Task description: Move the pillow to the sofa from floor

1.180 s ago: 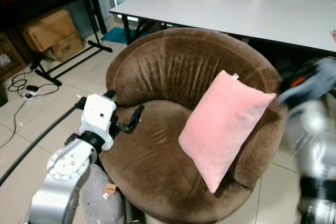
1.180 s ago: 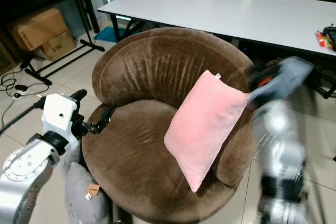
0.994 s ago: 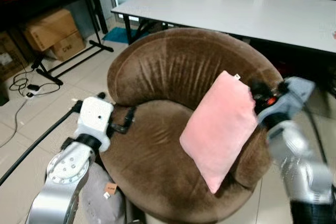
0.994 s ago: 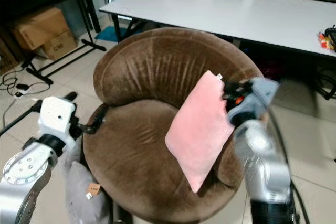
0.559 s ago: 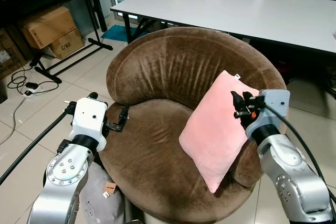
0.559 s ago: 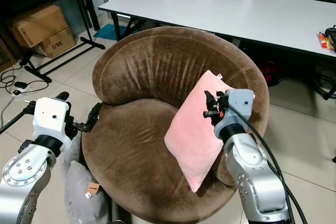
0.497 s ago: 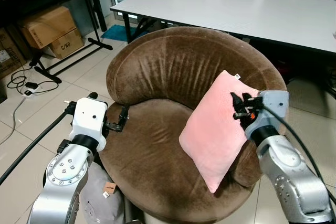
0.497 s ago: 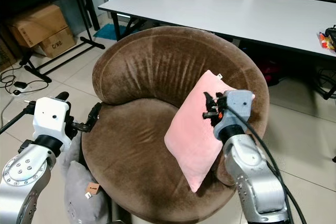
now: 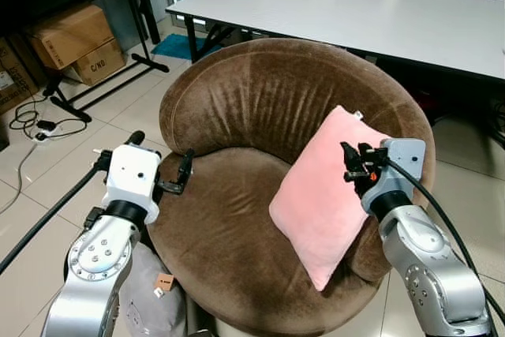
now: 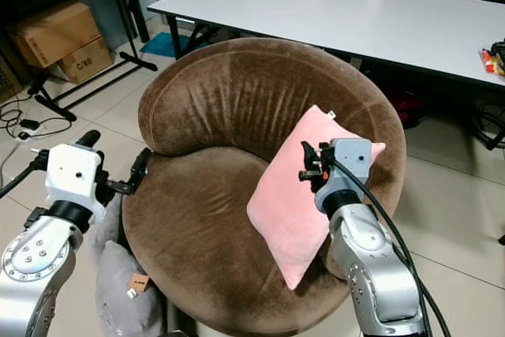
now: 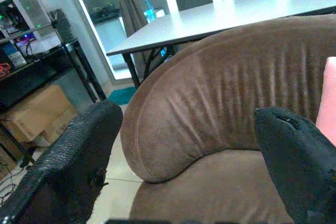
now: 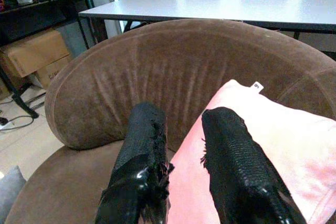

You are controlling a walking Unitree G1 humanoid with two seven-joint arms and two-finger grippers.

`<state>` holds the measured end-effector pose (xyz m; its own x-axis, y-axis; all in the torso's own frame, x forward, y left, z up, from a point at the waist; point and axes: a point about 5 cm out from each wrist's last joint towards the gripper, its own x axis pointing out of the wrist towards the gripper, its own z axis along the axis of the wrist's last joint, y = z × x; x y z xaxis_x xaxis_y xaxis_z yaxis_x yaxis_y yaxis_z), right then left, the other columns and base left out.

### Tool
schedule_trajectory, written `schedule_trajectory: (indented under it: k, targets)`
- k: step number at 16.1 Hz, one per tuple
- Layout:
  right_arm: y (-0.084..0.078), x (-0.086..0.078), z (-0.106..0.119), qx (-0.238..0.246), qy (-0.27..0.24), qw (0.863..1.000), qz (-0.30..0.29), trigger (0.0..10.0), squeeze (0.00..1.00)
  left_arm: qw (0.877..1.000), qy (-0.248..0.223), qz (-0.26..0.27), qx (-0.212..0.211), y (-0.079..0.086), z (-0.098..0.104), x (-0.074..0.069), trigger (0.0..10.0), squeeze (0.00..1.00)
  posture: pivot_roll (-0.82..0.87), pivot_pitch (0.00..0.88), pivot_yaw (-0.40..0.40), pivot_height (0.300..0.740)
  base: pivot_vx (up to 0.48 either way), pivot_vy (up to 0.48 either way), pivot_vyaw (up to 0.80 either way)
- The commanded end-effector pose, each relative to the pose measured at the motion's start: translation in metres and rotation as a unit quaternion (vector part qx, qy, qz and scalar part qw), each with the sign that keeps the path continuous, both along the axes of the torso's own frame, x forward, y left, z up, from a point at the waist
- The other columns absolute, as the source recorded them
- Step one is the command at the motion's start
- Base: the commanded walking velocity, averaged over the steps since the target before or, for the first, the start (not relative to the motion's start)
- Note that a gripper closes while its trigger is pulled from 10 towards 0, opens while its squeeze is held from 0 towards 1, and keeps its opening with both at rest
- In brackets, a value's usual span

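The right gripper [image 12: 181, 169] is seen with its two black fingers [image 12: 229, 156] parted by just a narrow gap, nothing pinched between them as far as can be made out. One finger is laid over the pink pillow [image 9: 327, 195], right against its upper edge, though actual contact is hard to call from these angles. The other finger is set in front of the brown sofa [image 9: 260, 108] backrest.

The pillow is already up on the sofa, propped at a tilt against the sofa's right side, its lower corner hanging near the front of the seat. A small white tag [image 12: 256, 85] is shown at its top corner.

The right arm [image 9: 426, 266] is bent up from below, with the wrist raised beside the pillow's upper right part. The left gripper [image 11: 184, 145] is spread wide and empty, held at the sofa's left rim, well apart from the pillow. The left arm [image 9: 99, 258] is raised beside the seat.

A grey cushion [image 10: 118, 290] is left on the floor by the sofa's base. A white table [image 9: 355, 9] is placed behind the sofa, and cardboard boxes [image 9: 67, 37] are stacked off to the left.
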<state>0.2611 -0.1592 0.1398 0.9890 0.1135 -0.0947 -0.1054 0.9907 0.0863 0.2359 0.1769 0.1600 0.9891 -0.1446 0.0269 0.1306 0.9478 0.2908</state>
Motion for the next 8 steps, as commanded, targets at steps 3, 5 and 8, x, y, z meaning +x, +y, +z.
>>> schedule_trajectory:
  k: [3,5,8]
  targets:
    - [0.0004,0.0002,0.0026,0.001,-0.001,1.000,0.003,10.0,0.00,1.000,-0.001,0.007,0.008,0.0019,-0.0012,-0.0013,10.0,0.00,-0.05,0.009,0.042,0.740,-0.082,0.000,0.00]
    - [0.0012,0.0014,0.0029,0.001,0.000,1.000,0.004,10.0,0.00,1.000,0.001,0.006,0.009,0.0014,-0.0020,-0.0015,10.0,0.00,-0.05,0.004,0.037,0.740,-0.249,0.000,0.00]
    - [0.0023,0.0026,0.0028,0.000,0.002,1.000,0.008,10.0,0.00,1.000,0.001,0.007,0.008,0.0010,-0.0025,-0.0021,10.0,0.00,-0.05,0.000,0.029,0.740,-0.259,0.000,0.00]
